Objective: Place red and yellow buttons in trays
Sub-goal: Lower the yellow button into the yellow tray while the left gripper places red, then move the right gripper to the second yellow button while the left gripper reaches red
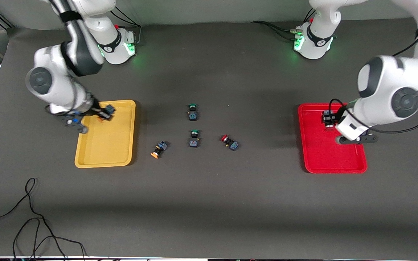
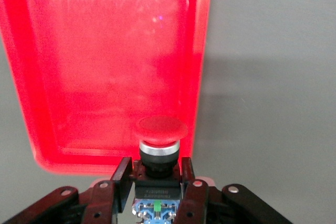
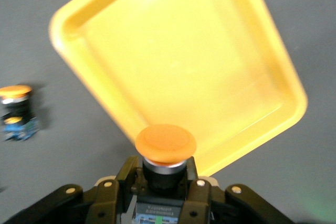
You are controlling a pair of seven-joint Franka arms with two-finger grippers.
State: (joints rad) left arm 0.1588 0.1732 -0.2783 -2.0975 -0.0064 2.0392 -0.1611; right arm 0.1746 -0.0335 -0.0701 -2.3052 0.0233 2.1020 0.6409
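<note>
My left gripper [image 1: 328,120] is over the red tray [image 1: 325,156], near the rim closest to the arms' bases. It is shut on a red-capped button [image 2: 161,129], and the tray takes up the upper left of the left wrist view [image 2: 105,66]. My right gripper [image 1: 106,112] is over the yellow tray [image 1: 103,145], also near the rim closest to the bases. It is shut on a yellow-orange-capped button [image 3: 165,142] above the tray [image 3: 184,61]. A second yellow-orange button [image 1: 159,149] lies on its side beside the yellow tray and also shows in the right wrist view [image 3: 16,111]. A second red button [image 1: 229,142] lies mid-table.
Two green-capped switches stand mid-table: one [image 1: 192,111] farther from the front camera, the other [image 1: 194,138] between the loose yellow and red buttons. A black cable [image 1: 31,217] loops on the table near the front camera at the right arm's end.
</note>
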